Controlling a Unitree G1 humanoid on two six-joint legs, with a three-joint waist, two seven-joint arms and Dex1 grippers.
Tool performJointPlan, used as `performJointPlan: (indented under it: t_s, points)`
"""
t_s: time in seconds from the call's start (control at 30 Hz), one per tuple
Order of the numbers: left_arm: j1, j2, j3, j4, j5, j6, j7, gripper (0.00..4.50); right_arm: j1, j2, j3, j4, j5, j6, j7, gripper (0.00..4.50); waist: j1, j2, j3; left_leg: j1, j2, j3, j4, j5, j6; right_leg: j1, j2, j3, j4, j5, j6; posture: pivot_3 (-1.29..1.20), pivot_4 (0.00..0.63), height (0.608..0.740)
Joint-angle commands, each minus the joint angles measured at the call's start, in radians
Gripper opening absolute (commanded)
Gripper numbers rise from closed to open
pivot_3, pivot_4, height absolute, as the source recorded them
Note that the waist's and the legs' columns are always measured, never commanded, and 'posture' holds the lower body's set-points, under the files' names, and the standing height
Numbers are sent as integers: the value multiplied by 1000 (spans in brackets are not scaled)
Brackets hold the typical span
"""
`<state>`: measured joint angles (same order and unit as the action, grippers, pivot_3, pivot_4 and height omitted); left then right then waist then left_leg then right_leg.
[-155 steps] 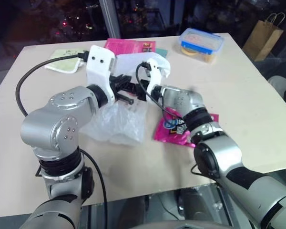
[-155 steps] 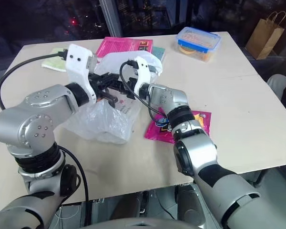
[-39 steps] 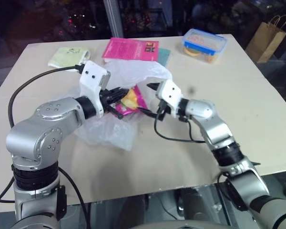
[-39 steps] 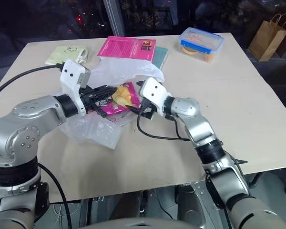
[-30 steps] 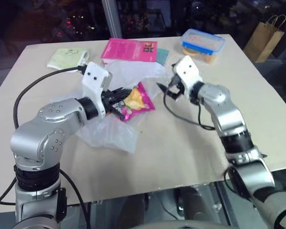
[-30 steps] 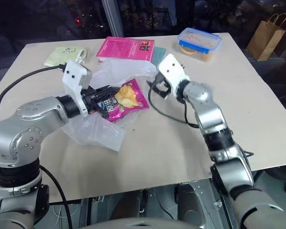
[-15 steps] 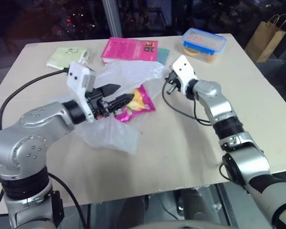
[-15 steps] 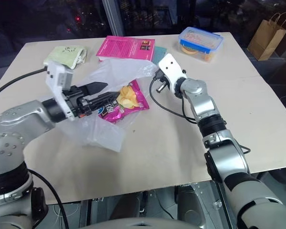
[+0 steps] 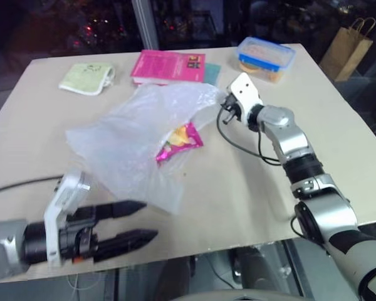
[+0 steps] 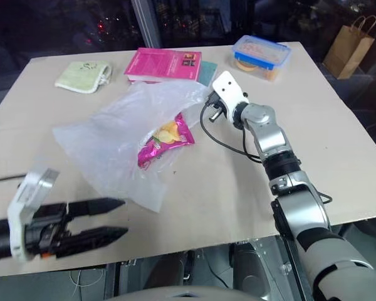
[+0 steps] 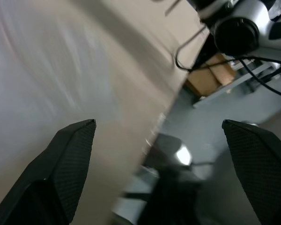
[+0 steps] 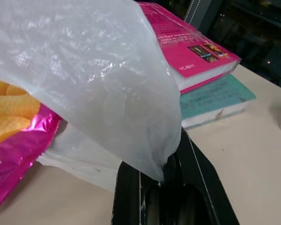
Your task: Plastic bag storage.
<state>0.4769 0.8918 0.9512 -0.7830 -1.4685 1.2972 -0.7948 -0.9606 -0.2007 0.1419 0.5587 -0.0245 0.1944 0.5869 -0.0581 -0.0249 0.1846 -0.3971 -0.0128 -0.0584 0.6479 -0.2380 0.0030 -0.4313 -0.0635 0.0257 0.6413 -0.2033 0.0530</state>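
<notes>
My right gripper (image 12: 166,180) pinches the plastic bag (image 12: 93,79) edge, lifted over the pink chips packet (image 12: 14,140), two stacked books (image 12: 201,70) beyond.

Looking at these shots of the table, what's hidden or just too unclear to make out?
- Chips packet: its near end lies under the plastic bag film in the head views.
- Right gripper: fingertips covered by the bag's edge in the right wrist view.
- Container contents: too small in the head views.
- Left wrist view: table surface blurred.

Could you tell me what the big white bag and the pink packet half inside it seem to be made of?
Plastic bag: thin translucent plastic film, by its crinkles and see-through look. Chips packet: probably glossy foil-laminate plastic, judging by its mirror-like pink sheen.
</notes>
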Motion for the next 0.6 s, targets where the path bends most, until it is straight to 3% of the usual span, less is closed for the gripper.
performJointPlan:
  t_s: [0.03, 0.17, 0.33, 0.5, 0.6]
  points:
    - [55, -62, -7, -26, 72, -103, 12, 4484, -5, -6, -6, -59, 9, 1, 9, 0, 2, 0, 0, 0, 0, 0, 0, 0, 0, 0, 0, 0, 0, 0, 0, 0, 150, 740]
    - [-17, -148, -151, -20, 35, -204, 233, 4484, -3, -11, -6, -65, 6, 6, 13, 0, 14, 0, -1, 1, 0, 0, 1, 0, 0, 1, -1, 0, 0, 0, 0, 0, 150, 740]
    - [-173, -262, -480, -9, 177, -244, 520, 4484, 4, -23, -2, -93, -3, 32, 18, 0, 21, 1, -1, 1, -1, -1, 2, 0, 0, 2, -1, 0, 0, 1, 0, 0, 150, 740]
    - [-335, -426, -628, 66, 117, -330, 701, 4484, 7, -36, -1, -111, -7, 52, 19, 0, 22, 1, -1, 1, -1, -1, 2, 0, 0, 2, 0, -1, 1, 3, 3, 0, 150, 740]
    - [-364, -473, -666, 92, 83, -359, 742, 3260, 11, -43, 0, -124, -7, 64, 17, 0, 18, 1, -1, 1, -1, -1, 2, 0, 0, 2, 0, -1, 1, 3, 3, 0, 150, 740]
